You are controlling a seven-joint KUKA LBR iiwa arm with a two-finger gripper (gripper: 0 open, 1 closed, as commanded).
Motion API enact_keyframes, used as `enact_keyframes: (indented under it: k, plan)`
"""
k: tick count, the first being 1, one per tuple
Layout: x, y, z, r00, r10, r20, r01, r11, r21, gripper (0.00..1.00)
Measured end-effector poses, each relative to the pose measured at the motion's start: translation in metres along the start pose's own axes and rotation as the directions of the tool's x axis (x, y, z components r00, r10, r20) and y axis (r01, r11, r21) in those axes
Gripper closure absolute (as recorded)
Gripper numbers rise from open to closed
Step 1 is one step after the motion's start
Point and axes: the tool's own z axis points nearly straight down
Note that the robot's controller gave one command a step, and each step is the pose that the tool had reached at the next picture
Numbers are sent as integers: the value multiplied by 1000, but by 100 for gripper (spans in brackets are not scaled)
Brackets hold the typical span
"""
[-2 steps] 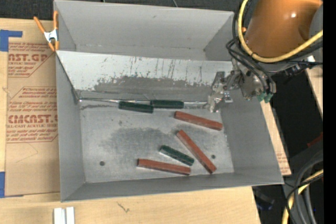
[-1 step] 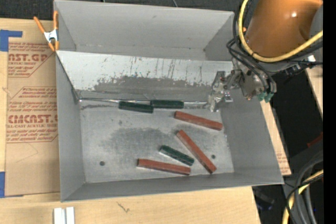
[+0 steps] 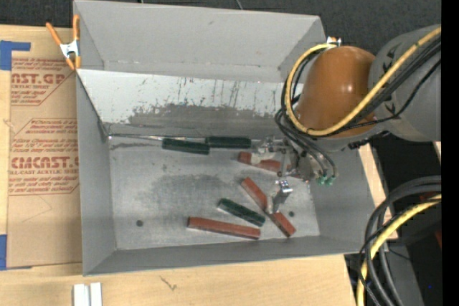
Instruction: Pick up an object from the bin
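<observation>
My gripper [image 3: 281, 191] hangs low over the right part of the bin floor, under the arm's orange cover. Just to its left a short red-brown stick [image 3: 253, 191] lies slanted. Another short red-brown stick [image 3: 284, 224] lies right below the gripper, towards the bin's front wall. A dark green stick [image 3: 241, 211] rests between these two, slightly left. A small red-brown piece [image 3: 264, 163] sits just above the gripper, partly hidden by the wrist.
A long red-brown stick [image 3: 224, 227] lies near the front wall. Two dark green sticks [image 3: 185, 146] [image 3: 229, 142] lie end to end along the back of the floor. The arm and its cables cover the back part of the bin's right wall.
</observation>
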Motion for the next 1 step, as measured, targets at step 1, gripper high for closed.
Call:
enact_keyframes:
  k: [1]
  plan:
    - [-2,0,-5,1000,0,8,0,1000,1,0]
